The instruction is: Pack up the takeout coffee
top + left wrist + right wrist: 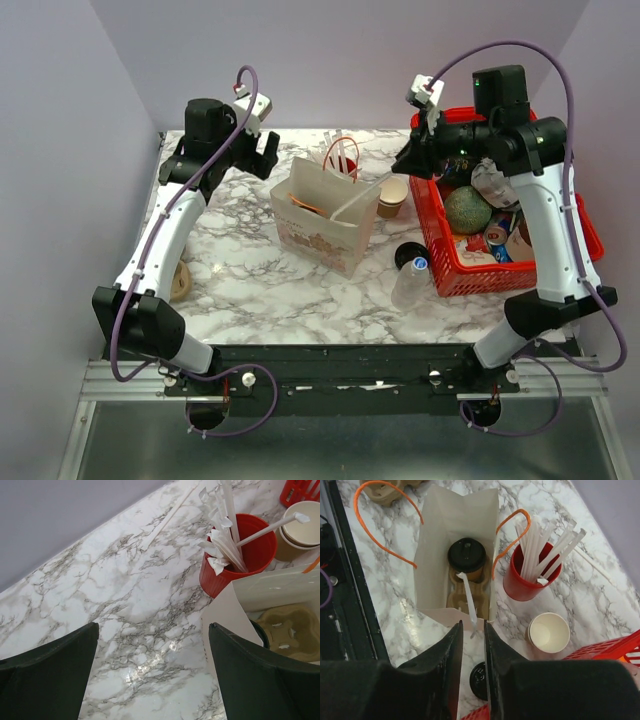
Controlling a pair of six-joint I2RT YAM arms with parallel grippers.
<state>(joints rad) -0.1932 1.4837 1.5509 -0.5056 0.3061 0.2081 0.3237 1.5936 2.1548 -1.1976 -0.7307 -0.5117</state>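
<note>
The takeout coffee [466, 555], a tan cup with a black lid, stands in a cardboard carrier [460, 592] inside the open white paper bag [440, 530]. The bag also shows in the top view [320, 215] and the left wrist view [260, 592]. A wrapped straw [467, 592] leans from the carrier over the bag's rim. Its tip lies between my right gripper's [472, 627] fingers, which stand narrowly apart without pinching it. The right gripper [405, 165] hovers just right of the bag. My left gripper [153, 626] is wide open and empty over bare marble at the bag's far-left corner [265, 155].
A red cup of straws [343, 160] stands behind the bag. A lidless tan cup [392, 197], a loose black lid [410, 254] and a water bottle [410, 283] lie between the bag and a full red basket [455, 265]. A spare carrier [180, 282] sits at the left edge.
</note>
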